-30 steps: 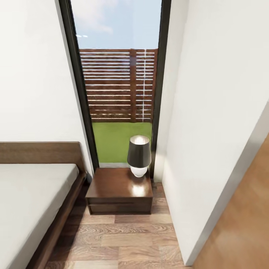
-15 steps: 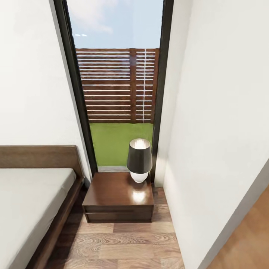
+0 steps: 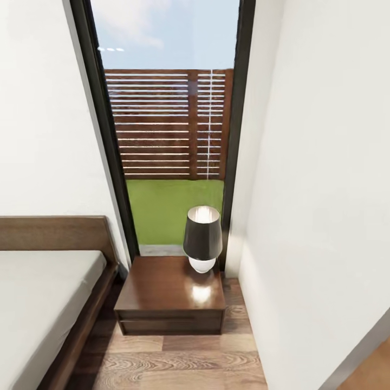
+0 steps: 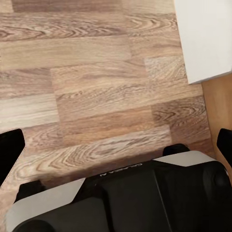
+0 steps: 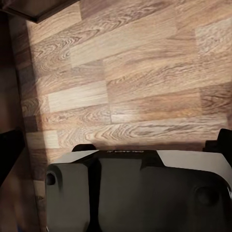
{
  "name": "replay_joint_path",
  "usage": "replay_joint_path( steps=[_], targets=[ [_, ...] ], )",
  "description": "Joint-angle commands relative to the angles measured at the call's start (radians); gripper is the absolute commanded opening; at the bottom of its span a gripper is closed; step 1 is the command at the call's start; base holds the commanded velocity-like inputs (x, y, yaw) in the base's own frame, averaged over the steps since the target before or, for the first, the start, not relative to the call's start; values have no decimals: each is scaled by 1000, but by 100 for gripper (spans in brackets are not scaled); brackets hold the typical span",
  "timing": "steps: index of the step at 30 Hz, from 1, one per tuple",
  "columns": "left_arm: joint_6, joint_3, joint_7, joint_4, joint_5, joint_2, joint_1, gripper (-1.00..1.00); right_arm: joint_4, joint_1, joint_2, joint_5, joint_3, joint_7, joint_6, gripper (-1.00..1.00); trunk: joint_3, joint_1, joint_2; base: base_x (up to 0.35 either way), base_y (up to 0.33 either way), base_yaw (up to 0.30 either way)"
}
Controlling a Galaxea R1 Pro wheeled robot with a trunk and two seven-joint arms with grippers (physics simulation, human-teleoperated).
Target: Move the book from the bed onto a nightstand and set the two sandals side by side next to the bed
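Observation:
The nightstand (image 3: pixel 162 287), dark reddish-brown with a glossy top, stands ahead of me on the wood floor below a tall window. To its left lies the bed (image 3: pixel 38 303) with its pale mattress and brown headboard. The book and the sandals are out of view. In the left wrist view my left gripper (image 4: pixel 116 147) hangs open over bare floorboards, its dark fingertips (image 4: pixel 9 152) at the picture's two sides. My right gripper (image 5: pixel 116 145) is open too, fingertips (image 5: pixel 224 142) far apart above the floor, holding nothing.
A black-shaded lamp (image 3: pixel 202 238) with a white base takes the nightstand's back right corner. A white wall (image 3: pixel 319 216) closes in on the right, leaving a narrow floor strip (image 3: pixel 179 363) between it and the bed. The grippers' grey-and-black housings show at the bottom of the wrist views.
The whole head view has shifted: the camera has come closer to the nightstand, which now sits lower and larger in the picture. Nothing in the room itself has moved.

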Motion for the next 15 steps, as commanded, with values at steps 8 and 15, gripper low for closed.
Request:
replay_joint_path(
  steps=[8, 15],
  targets=[
    [-4, 1, -1, 1, -4, 0, -1, 100, 2, -1, 0, -9, 4, 4, -2, 100, -2, 1, -2, 240, 0, 26],
    [-4, 1, -1, 2, -5, 0, -1, 100, 2, -1, 0, -9, 4, 4, -3, 100, -2, 1, -2, 241, 0, 159]
  ],
)
